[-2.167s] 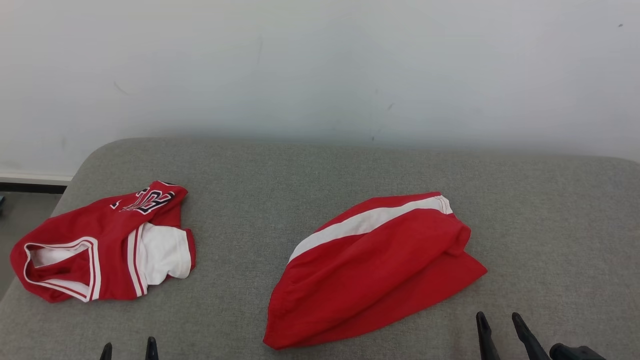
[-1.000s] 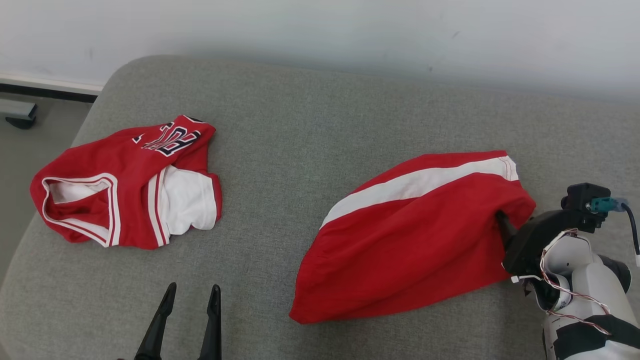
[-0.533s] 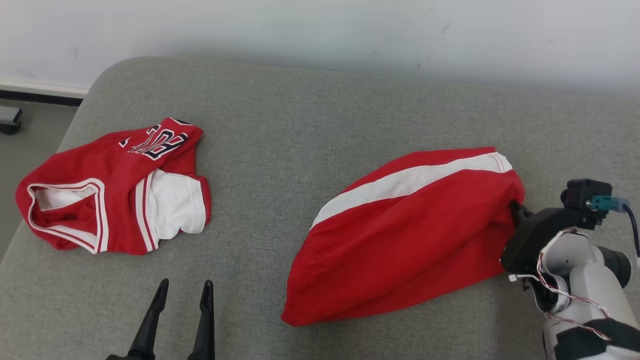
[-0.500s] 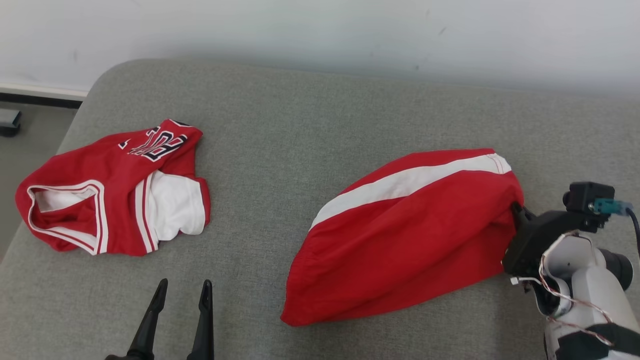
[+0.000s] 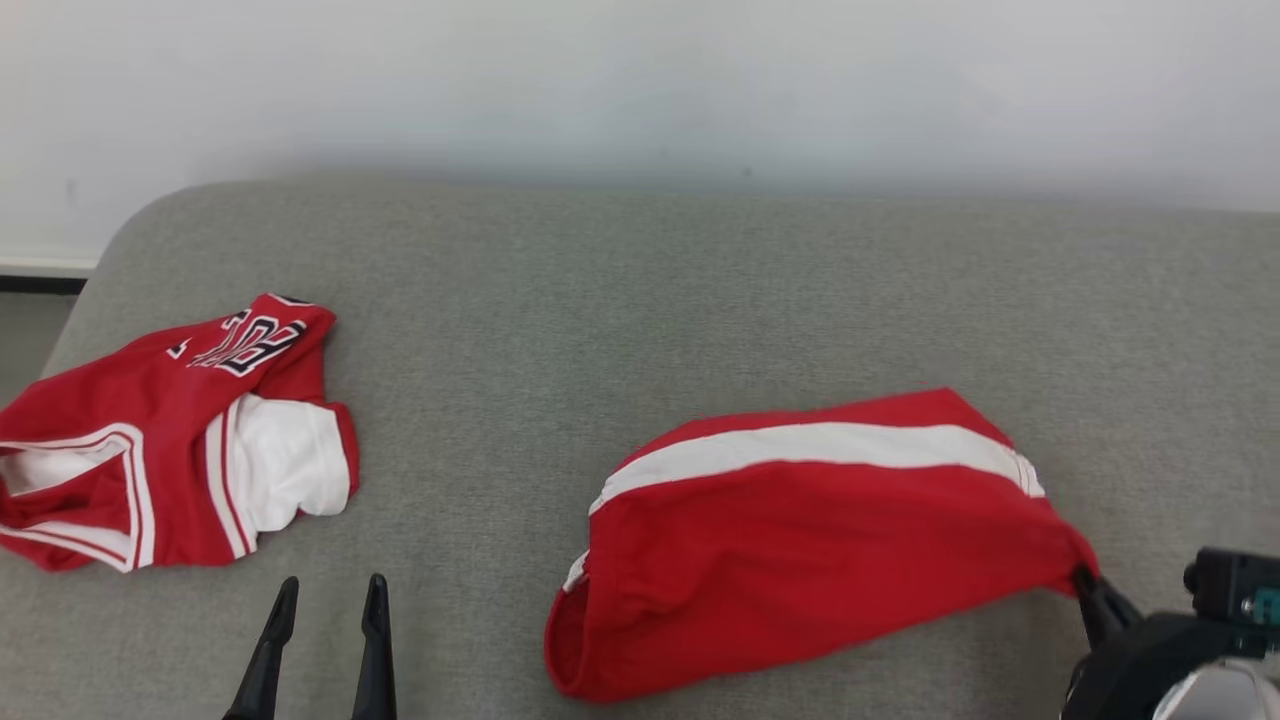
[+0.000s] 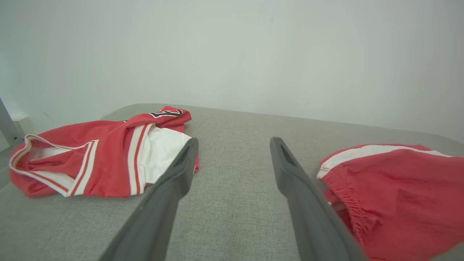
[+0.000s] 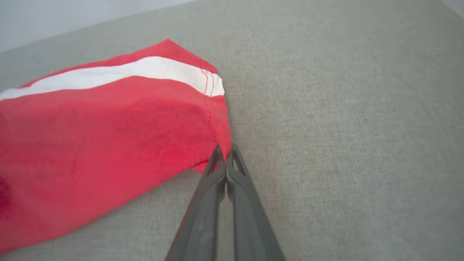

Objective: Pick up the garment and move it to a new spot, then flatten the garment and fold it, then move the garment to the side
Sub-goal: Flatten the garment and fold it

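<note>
One pair of red shorts (image 5: 800,560), one red jersey (image 5: 170,440), one grey cushion (image 5: 600,300)

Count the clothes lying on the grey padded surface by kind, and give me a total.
Shorts, red with a white stripe: 1
Jersey, red with white trim and lettering: 1
Total: 2

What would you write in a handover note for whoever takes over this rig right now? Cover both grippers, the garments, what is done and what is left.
Right gripper: shut on the right-hand corner of the shorts.
Left gripper: open, empty, above the cushion between the jersey and the shorts.
Shorts: bunched, mostly lying on the cushion. Jersey: crumpled at the cushion's left end.
Done: grasp made.
Left: move the shorts, flatten, fold, set aside.
</note>
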You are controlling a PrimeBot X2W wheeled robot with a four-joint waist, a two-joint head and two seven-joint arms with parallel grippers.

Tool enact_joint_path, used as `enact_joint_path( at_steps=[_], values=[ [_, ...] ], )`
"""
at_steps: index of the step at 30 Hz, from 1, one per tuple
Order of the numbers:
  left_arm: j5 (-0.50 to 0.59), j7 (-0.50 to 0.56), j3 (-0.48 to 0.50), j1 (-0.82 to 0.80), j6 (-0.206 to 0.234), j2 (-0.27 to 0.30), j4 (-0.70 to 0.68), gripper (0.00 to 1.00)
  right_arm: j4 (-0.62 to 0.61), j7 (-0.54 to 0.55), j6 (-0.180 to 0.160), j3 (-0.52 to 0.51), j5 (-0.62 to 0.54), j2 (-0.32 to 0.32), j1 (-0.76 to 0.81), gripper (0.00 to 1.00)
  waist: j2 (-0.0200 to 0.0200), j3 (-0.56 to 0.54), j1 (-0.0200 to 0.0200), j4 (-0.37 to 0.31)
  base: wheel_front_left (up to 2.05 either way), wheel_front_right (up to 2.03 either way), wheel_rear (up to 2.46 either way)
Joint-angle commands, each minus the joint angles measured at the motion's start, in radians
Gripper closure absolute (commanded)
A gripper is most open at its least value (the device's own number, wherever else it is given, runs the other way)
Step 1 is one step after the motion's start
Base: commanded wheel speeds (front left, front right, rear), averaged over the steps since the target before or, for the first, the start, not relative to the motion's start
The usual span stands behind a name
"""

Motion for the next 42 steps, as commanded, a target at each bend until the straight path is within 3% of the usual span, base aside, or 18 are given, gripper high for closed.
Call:
enact_joint_path(
  at_steps=[1, 9, 18, 19, 20, 21, 28, 32, 37, 42],
  values=[
    [-0.009, -0.003, 0.002, 0.011, -0.001, -0.002, 0.002, 0.00, -0.014, 0.008, -0.002, -0.001, -0.008, 0.004, 0.034, 1.00, -0.0001, -0.017, 0.0002, -0.032, 0.00, 0.00, 0.00],
    [-0.001, -0.004, -0.006, 0.001, -0.001, -0.003, 0.008, 0.00, 0.013, 0.005, -0.002, 0.009, -0.094, -0.010, 0.117, 1.00, -0.0001, -0.028, 0.0002, -0.068, 0.00, 0.00, 0.00],
    [-0.004, -0.004, -0.017, -0.004, -0.001, -0.003, 0.025, 0.00, 0.149, -0.060, -0.002, 0.003, -0.174, -0.024, 0.111, 1.00, -0.0001, -0.033, 0.0002, -0.074, 0.00, 0.00, 0.00],
    [-0.004, -0.004, -0.016, -0.004, -0.001, -0.003, 0.027, 0.00, 0.159, -0.066, -0.002, 0.001, -0.179, -0.024, 0.108, 0.87, -0.0001, -0.035, 0.0002, -0.074, 0.00, 0.00, 0.00],
    [-0.004, -0.004, -0.016, -0.003, -0.001, -0.003, 0.028, 0.00, 0.170, -0.068, -0.002, -0.005, -0.183, -0.023, 0.108, 0.62, -0.0001, -0.037, 0.0002, -0.074, 0.00, 0.00, 0.00],
    [-0.004, -0.004, -0.014, -0.002, -0.001, -0.003, 0.031, 0.00, 0.177, -0.075, -0.002, -0.012, -0.191, -0.021, 0.109, 0.00, -0.0001, -0.040, 0.0002, -0.075, 0.00, 0.00, 0.00],
    [-0.010, -0.004, -0.011, 0.014, -0.001, -0.005, 0.047, 0.00, 0.164, -0.115, -0.002, -0.054, -0.179, -0.004, 0.133, 0.00, -0.0001, -0.067, 0.0002, -0.084, 0.00, 0.00, 0.00],
    [-0.013, -0.004, -0.014, 0.033, -0.001, -0.006, 0.055, 0.00, 0.058, -0.156, -0.002, -0.065, -0.152, 0.011, 0.194, 0.00, -0.0001, -0.100, 0.0002, -0.091, 0.00, 0.00, 0.00],
    [-0.017, -0.004, -0.005, 0.046, -0.001, -0.007, 0.055, 0.00, -0.084, -0.286, -0.002, -0.020, -0.114, 0.018, 0.249, 0.00, -0.0001, -0.116, 0.0002, -0.101, 0.00, 0.00, 0.00],
    [-0.023, -0.004, 0.002, 0.056, -0.001, -0.007, 0.062, 0.00, -0.131, -0.450, -0.002, 0.083, -0.103, 0.019, 0.254, 0.00, -0.0001, -0.127, 0.0002, -0.112, 0.00, 0.00, 0.00]
  ],
)
